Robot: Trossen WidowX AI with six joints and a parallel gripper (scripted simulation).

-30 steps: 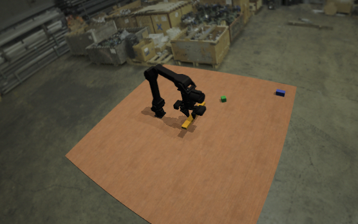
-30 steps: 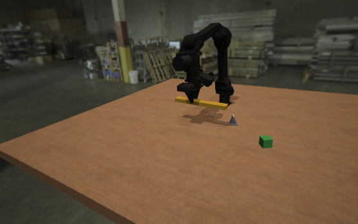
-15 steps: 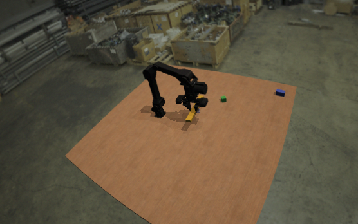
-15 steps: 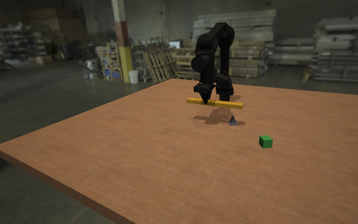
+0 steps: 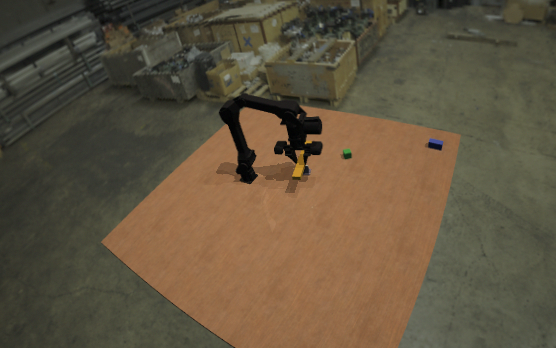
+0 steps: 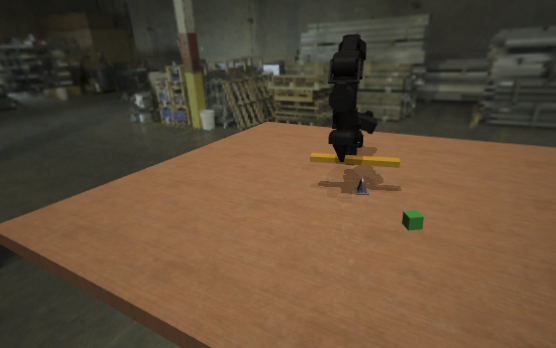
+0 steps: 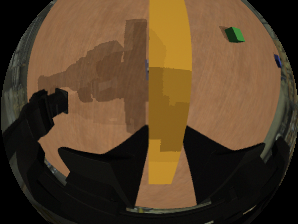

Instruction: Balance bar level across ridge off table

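My gripper is shut on the yellow bar and holds it in the air, its shadow falling on the table below. In the exterior view the bar is nearly level, its right end a touch lower, and the fingers are slightly left of its middle. The small dark ridge stands on the table, lower than the bar, with a visible gap in the exterior view. In the wrist view only a bluish sliver of the ridge shows at the bar's left edge; the bar hides the rest.
A green cube sits on the wooden table beyond the ridge from the arm's base. A blue block lies near the table's far right corner in the top view.
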